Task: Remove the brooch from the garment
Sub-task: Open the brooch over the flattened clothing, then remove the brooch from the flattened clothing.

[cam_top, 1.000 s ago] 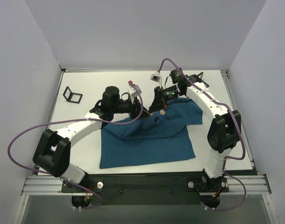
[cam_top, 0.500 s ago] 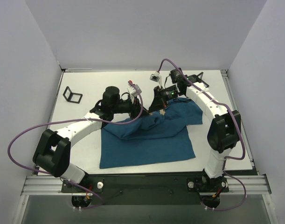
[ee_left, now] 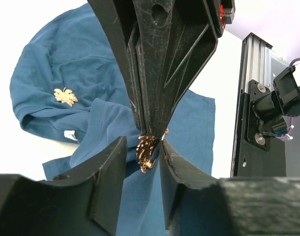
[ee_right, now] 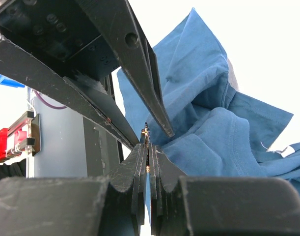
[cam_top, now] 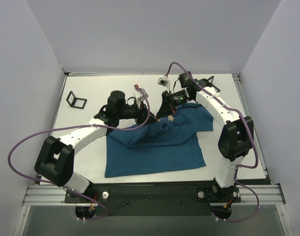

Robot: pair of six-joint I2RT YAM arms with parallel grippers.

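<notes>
The teal garment lies rumpled on the white table, below the two grippers. My right gripper is shut on the small gold brooch, with gold glinting at its fingertips. In the left wrist view its black fingers come down from above and the brooch hangs below their tips. My left gripper is open, its jaws on either side of the brooch. A second gold leaf-like ornament sits flat on the shirt.
A black square frame lies at the table's back left and another stands behind the right arm. The right arm's base rail fills the right of the left wrist view. Bare table shows left of the shirt.
</notes>
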